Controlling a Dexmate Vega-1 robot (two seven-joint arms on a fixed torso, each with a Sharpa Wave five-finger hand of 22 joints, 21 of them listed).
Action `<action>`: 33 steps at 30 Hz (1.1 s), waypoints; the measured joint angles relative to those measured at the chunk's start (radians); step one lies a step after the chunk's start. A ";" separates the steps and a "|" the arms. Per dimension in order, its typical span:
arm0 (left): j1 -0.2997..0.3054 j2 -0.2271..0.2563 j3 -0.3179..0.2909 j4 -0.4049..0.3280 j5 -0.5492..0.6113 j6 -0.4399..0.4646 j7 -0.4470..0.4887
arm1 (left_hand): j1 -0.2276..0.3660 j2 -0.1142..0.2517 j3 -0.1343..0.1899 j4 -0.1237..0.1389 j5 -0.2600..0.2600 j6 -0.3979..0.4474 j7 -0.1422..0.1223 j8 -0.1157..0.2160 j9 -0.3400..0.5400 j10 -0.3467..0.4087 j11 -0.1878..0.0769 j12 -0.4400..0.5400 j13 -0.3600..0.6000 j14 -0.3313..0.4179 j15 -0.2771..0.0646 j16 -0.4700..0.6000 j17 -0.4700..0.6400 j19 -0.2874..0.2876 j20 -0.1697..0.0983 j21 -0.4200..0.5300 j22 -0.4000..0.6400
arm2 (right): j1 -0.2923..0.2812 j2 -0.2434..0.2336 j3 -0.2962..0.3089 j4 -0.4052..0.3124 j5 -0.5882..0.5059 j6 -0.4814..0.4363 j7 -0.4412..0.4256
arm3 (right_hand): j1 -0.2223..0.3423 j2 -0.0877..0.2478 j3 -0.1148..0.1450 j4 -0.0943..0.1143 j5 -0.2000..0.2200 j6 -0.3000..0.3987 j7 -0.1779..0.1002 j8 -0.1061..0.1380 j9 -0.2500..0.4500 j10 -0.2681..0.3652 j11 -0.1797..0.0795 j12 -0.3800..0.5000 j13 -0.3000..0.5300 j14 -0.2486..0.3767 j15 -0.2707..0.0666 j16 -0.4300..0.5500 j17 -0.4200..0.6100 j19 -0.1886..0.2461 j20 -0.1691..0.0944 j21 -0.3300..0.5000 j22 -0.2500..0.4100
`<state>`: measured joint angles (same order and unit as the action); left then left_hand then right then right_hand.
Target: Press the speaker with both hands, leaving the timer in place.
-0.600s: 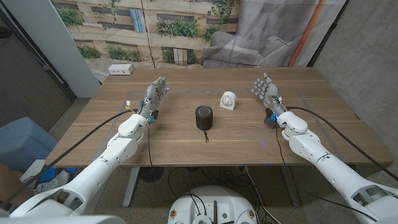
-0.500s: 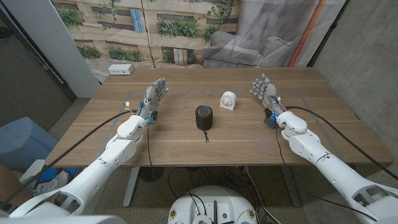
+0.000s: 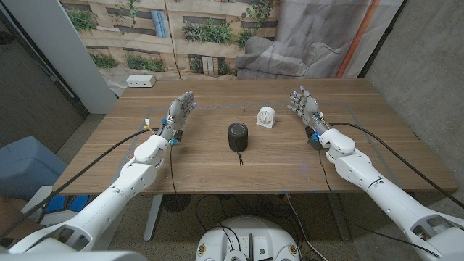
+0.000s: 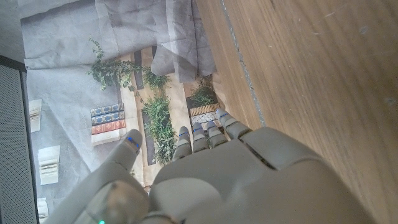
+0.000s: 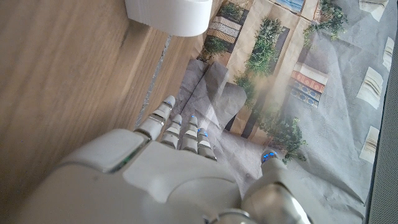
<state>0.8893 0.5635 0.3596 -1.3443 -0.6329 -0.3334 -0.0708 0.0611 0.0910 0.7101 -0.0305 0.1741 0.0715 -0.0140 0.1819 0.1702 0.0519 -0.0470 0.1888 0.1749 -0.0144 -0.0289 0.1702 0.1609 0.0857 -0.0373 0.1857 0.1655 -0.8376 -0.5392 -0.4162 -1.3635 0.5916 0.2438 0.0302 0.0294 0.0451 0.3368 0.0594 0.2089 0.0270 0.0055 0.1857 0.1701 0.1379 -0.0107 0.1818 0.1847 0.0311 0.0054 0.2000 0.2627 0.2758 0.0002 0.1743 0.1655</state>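
A black cylindrical speaker (image 3: 238, 136) stands upright near the middle of the wooden table (image 3: 217, 167). Behind it and slightly to the right is a small white timer (image 3: 266, 116), whose white body (image 5: 169, 14) also appears in the right wrist view. My left hand (image 3: 179, 112) stands on its edge to the left of the speaker, fingers apart, holding nothing. My right hand (image 3: 307, 106) stands open to the right of the timer, clear of it. The palms of both hands (image 4: 249, 180) (image 5: 168, 177) fill the wrist views' lower parts.
A white box (image 3: 141, 80) lies at the table's far left corner. A printed backdrop of plants and books (image 3: 210, 32) hangs behind the table. Cables trail from both wrists over the table's front edge.
My right hand has shifted slightly left, toward the timer. My left hand and both objects have hardly moved.
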 measured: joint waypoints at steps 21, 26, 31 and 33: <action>-0.087 0.088 0.043 0.035 -0.010 0.051 -0.231 | 0.088 -0.020 0.008 -0.140 0.004 0.019 -0.035 0.015 0.000 0.019 -0.038 0.004 0.000 -0.004 -0.004 0.000 0.000 0.000 0.000 0.000 0.000 | -0.012 -0.004 -0.012 -0.036 -0.038 -0.012 -0.043 | 0.000 0.000 0.004 -0.004 0.007 0.000 0.000 0.000 0.000 0.000 0.000 0.000 0.000 0.000 0.000 0.000 -0.003 0.000 0.000 0.004 0.000; -0.131 0.102 0.068 0.051 -0.010 0.057 -0.253 | 0.102 -0.027 0.011 -0.145 0.004 0.022 -0.040 0.015 0.000 0.021 -0.043 0.004 0.000 -0.004 -0.004 0.000 0.005 0.000 0.000 0.000 0.000 | -0.014 -0.005 -0.012 -0.039 -0.046 -0.004 -0.059 | 0.000 0.000 0.004 -0.004 0.007 0.000 0.000 0.000 0.000 0.000 0.000 0.000 0.000 0.000 0.000 0.000 -0.003 0.000 0.000 0.004 0.000; -0.174 0.110 0.092 0.074 -0.001 0.076 -0.320 | 0.111 -0.028 0.010 -0.153 0.004 0.018 -0.047 0.015 0.000 0.027 -0.048 0.004 0.000 -0.004 -0.004 0.000 0.005 0.000 0.000 0.000 0.000 | -0.023 -0.006 -0.010 -0.049 -0.055 0.005 -0.074 | 0.000 0.000 0.004 -0.004 0.007 0.005 -0.005 0.000 0.000 0.000 0.000 0.000 0.000 0.005 -0.006 0.004 -0.008 -0.009 -0.009 0.004 -0.001; -0.194 0.114 0.103 0.085 0.015 0.096 -0.409 | 0.117 -0.034 0.010 -0.153 0.004 0.018 -0.047 0.015 0.000 0.027 -0.048 0.004 0.000 -0.004 -0.004 0.000 0.005 -0.004 0.000 -0.001 0.000 | -0.035 -0.010 -0.002 -0.057 -0.058 0.010 -0.081 | 0.000 0.000 0.004 -0.004 0.007 0.005 -0.005 0.000 0.000 0.004 0.004 0.007 0.000 0.009 -0.009 0.004 -0.008 -0.013 -0.013 0.004 -0.002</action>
<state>0.6949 0.6771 0.4631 -1.2590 -0.6175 -0.2378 -0.4798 0.1782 0.0569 0.7205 -0.1839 0.1779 0.0894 -0.0611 0.1972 0.1700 0.0785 -0.0954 0.1927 0.1748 -0.0180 -0.0325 0.1702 0.1656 0.0814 -0.0377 0.1843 0.1653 -0.8724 -0.5490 -0.4182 -1.4201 0.5332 0.2538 -0.0511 0.0295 0.0450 0.3408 0.0552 0.2160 0.0324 0.0000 0.1857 0.1699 0.1414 -0.0071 0.1888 0.1845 0.0402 -0.0039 0.2038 0.2551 0.2629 -0.0125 0.1781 0.1632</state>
